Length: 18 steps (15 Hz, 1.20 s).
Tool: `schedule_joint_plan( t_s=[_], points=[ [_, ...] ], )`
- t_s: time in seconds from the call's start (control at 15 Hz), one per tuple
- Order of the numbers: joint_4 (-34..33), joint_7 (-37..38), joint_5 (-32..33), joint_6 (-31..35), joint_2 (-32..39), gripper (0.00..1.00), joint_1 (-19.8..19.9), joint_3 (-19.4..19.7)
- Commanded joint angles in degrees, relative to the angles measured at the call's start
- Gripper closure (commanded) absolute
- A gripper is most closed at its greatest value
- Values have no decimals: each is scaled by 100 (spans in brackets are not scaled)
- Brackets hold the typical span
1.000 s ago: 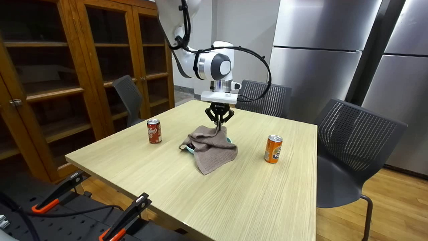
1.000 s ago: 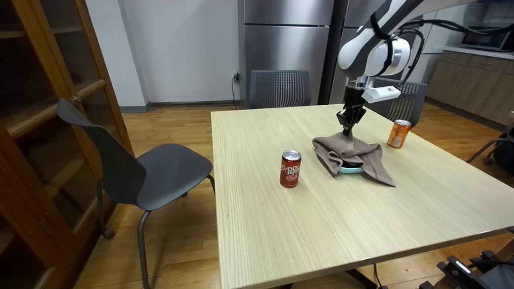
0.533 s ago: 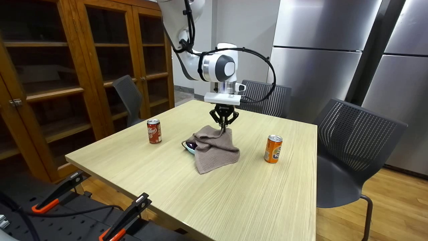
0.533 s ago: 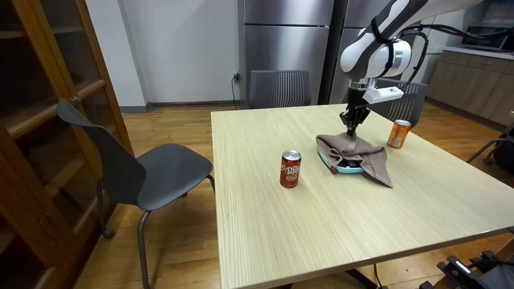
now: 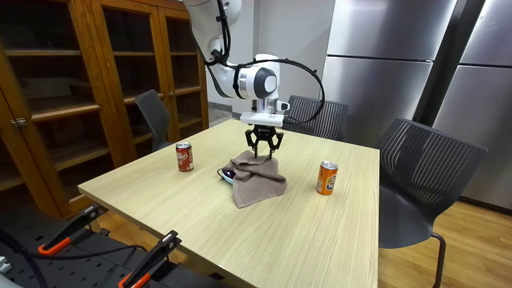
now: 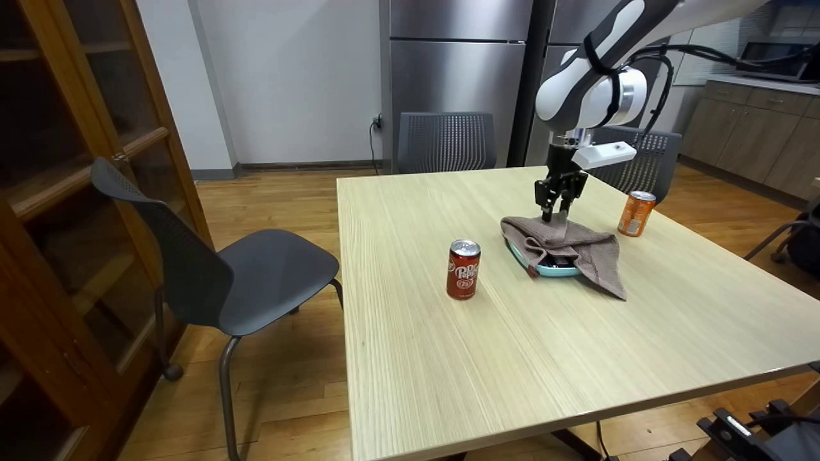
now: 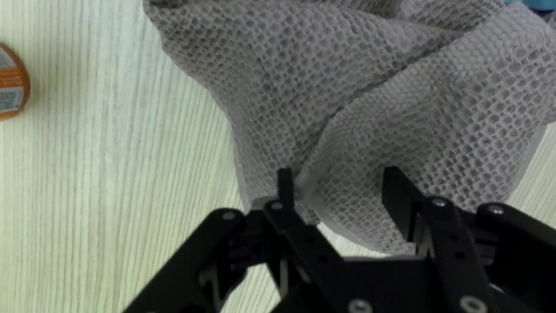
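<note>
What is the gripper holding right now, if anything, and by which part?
Nothing is held. The gripper is open, its jaws apart at one end of the towel; whether they touch it is hard to tell.

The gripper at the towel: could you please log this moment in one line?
gripper: open, over towel; towel: partly covering turquoise dish; red can: upright; orange can: upright

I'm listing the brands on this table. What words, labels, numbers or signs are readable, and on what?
"Dr Pepper": red can.
"Fanta": orange can, blurred and partly turned away.
Round emblem under "Pepper": too small to read.
Black housing above the fingers: pale marking, too small to read.
Code-like square on the orange can, wrist view: too blurred to read.
</note>
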<state>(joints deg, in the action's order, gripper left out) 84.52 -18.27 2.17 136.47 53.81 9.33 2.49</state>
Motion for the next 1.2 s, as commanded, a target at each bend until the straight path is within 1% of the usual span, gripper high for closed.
schedule_joint_plan(
  t_s=[0.0, 0.07, 0.13, 0.53, 0.73, 0.87, 1.0, 1.13],
  points=[
    [767, -37, 169, 349, -551, 11, -46, -89],
    [1010, -72, 164, 488, -699, 2, -42, -120],
    [1247, -105, 164, 667, -826, 0, -40, -145],
    [2666, -484, 168, 1615, -1485, 0, 22, -409],
    [3209, -563, 87, 2009, -1753, 0, 112, -569],
    [3481, -554, -14, 2094, -1941, 0, 197, -704],
    [3649, -572, -173, 2030, -2085, 0, 333, -888],
    [3659, -806, -578, 1764, -2111, 0, 694, -1317]
  ],
)
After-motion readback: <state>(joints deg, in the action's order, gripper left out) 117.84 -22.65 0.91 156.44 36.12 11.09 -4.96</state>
